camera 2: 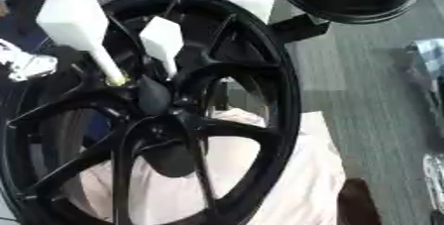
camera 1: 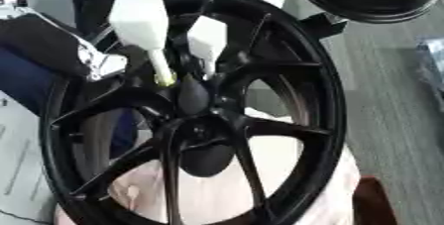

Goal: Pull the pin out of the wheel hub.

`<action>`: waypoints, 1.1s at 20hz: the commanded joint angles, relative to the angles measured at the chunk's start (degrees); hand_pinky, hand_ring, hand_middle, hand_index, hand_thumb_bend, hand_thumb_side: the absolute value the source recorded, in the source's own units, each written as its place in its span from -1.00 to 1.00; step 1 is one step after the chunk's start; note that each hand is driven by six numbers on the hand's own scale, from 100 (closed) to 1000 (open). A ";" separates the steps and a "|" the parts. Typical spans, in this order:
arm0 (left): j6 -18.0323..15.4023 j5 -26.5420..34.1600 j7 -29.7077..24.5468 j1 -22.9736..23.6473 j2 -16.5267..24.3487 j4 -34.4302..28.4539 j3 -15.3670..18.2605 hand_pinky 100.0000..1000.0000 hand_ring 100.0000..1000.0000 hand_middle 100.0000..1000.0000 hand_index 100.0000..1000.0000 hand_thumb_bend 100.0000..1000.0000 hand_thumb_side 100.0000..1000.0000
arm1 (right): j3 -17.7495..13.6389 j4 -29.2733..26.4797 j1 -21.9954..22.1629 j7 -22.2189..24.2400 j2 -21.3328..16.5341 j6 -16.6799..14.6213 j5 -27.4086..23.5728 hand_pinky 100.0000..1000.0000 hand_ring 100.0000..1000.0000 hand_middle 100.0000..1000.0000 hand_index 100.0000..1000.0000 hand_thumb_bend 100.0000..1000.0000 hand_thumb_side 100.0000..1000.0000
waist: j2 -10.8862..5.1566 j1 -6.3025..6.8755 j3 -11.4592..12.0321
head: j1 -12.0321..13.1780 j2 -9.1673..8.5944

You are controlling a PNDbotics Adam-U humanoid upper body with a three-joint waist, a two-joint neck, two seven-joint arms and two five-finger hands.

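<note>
Both head-camera eyes looked down from close above, facing the black wheel hub point(camera 1: 195, 120) which filled each frame, right eye view set slightly rightward, sharing spokes, rim and grey floor point(camera 2: 364, 70).

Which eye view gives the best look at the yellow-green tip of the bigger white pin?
The left eye view: the yellow-green tip shows clearly against the black wheel hub. In the right eye view it appears smaller and paler, nearer the picture's left edge.

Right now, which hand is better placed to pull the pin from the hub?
Likely left: the left arm, black and silver, sits beside the larger white pin standing in the wheel hub. The right hand shows only partly, at the right eye view's lower right edge.
</note>
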 commanded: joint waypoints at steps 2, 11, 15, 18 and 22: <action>7.08 -2.26 -1.96 1.61 5.37 1.09 5.48 -0.18 -0.47 -0.64 -0.27 -1.00 -0.69 | -1.17 -1.47 0.14 -0.89 -0.58 -0.17 0.18 0.33 0.54 0.04 0.22 -1.00 -0.03 | -1.81 -0.22 1.28 | -2.32 -0.06; 9.99 -6.16 6.11 11.82 9.48 4.18 18.58 -0.18 -0.45 -0.62 -0.20 -1.00 -0.72 | -2.82 -1.94 0.27 -2.48 -0.19 -0.23 0.62 0.33 0.54 0.04 0.22 -1.00 -0.04 | -1.81 -0.95 3.68 | -5.85 -0.78; 14.06 -10.42 10.44 18.74 8.29 11.13 25.62 -0.17 -0.41 -0.57 -0.15 -1.00 -0.73 | -2.36 -2.00 0.03 -2.39 -0.20 -0.21 0.54 0.33 0.54 0.04 0.22 -1.00 -0.04 | -2.05 -0.66 2.47 | -5.07 -1.05; 12.85 -12.75 13.37 21.73 7.23 14.62 30.39 0.38 0.36 0.32 0.63 -0.94 0.00 | -2.04 -2.03 -0.47 -2.05 -0.12 -0.29 0.43 0.32 0.54 0.04 0.22 -1.00 -0.04 | -1.90 -0.61 1.65 | -4.52 -1.21; 9.30 -10.12 17.15 27.45 4.03 17.33 35.37 0.63 0.58 0.58 0.79 -0.30 0.62 | -1.80 -2.08 -1.06 -1.82 -0.17 -0.44 0.24 0.32 0.54 0.04 0.22 -1.00 -0.05 | -1.84 -0.45 0.95 | -4.28 -1.48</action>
